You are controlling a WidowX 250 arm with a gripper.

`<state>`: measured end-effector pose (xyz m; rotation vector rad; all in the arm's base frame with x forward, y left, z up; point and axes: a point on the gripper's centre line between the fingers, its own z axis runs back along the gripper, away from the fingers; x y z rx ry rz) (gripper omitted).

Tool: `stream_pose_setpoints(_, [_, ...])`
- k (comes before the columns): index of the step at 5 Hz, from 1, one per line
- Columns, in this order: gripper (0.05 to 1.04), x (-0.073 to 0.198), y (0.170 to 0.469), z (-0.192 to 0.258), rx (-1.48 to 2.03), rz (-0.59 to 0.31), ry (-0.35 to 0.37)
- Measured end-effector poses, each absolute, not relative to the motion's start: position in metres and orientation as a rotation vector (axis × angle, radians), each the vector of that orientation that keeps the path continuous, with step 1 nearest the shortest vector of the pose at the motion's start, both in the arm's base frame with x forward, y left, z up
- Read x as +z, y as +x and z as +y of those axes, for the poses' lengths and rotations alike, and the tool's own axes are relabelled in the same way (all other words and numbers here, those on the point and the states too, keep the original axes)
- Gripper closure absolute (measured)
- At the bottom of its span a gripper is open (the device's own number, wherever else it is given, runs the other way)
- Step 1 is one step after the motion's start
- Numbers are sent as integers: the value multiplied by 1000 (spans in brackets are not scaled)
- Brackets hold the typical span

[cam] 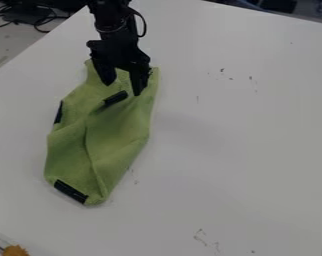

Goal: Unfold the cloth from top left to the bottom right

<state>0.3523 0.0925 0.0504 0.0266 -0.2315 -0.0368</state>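
Observation:
The black gripper (125,86) hangs down over the upper end of the green cloth (120,132), its two fingers apart with green fabric showing between them. Whether the fingertips touch the fabric, I cannot tell. Lying long and narrow on the table, the cloth runs from the top to the lower left, with creases and a fold line along its middle. Black patches show on it near the gripper, at its left edge and at its bottom corner.
The white table (237,135) has small dark marks at the upper right and near the bottom. An orange-brown object (15,250) is at the lower left corner. Cables (40,20) lie beyond the table's upper left edge.

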Motion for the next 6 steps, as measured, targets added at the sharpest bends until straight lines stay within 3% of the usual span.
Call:
stream_pose_setpoints(2, [132, 41, 340, 104, -6, -241, 1])
stream_pose_setpoints(4, [700, 39, 338, 111, -9, -247, 2])
stream_pose_setpoints(5, [917, 40, 337, 112, -10, -244, 10])
stream_pose_setpoints(6, [1020, 40, 340, 104, -28, -241, 12])
